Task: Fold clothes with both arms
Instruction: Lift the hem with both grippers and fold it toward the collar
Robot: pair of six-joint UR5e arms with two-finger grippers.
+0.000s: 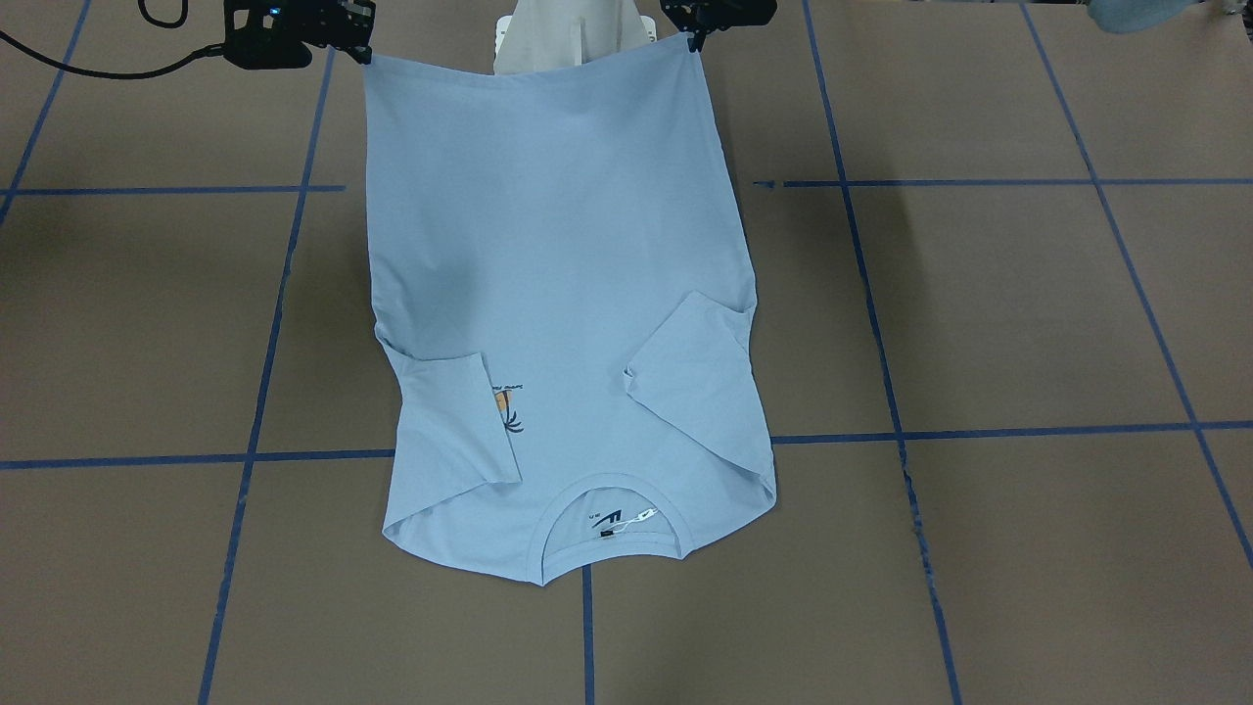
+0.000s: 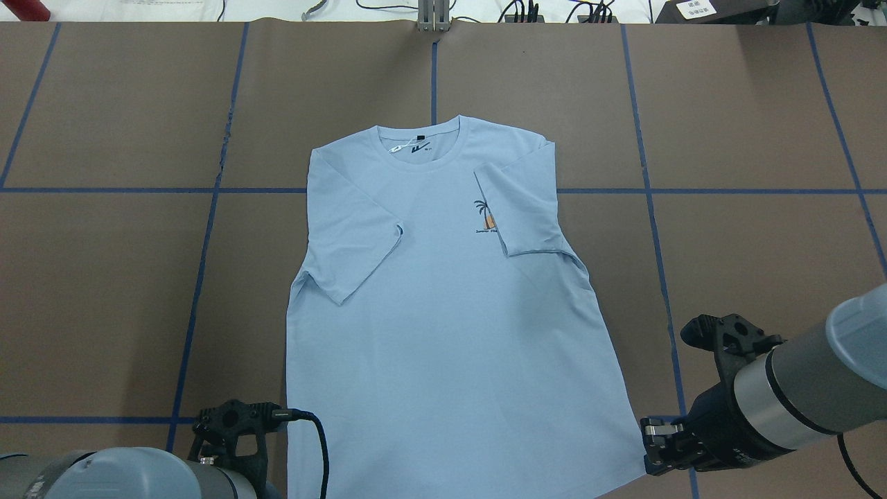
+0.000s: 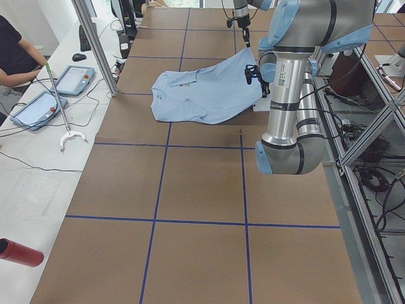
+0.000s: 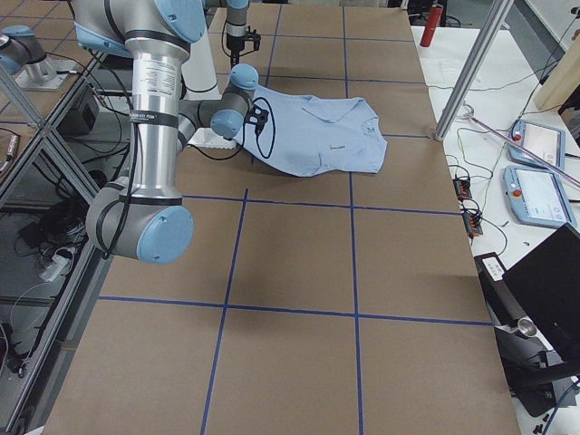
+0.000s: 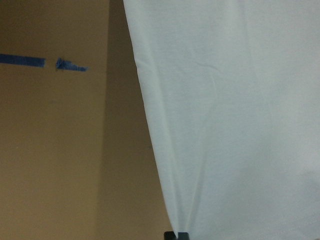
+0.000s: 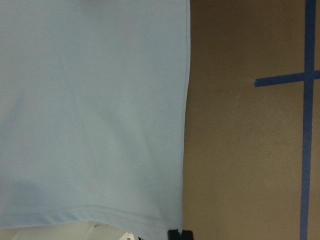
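The pale light-blue T-shirt lies face up on the brown table, with its neck and label at the far side. Both sleeves are folded in, and one partly covers the palm-tree print. My left gripper is shut on one hem corner and my right gripper on the other, holding the hem raised off the table. The right gripper also shows in the overhead view. The wrist views show cloth running into the fingertips.
Blue tape lines grid the table. The white pedestal base stands behind the raised hem. A metal post, two control tablets and a seated operator are along the far side. A red cylinder lies at the table's end.
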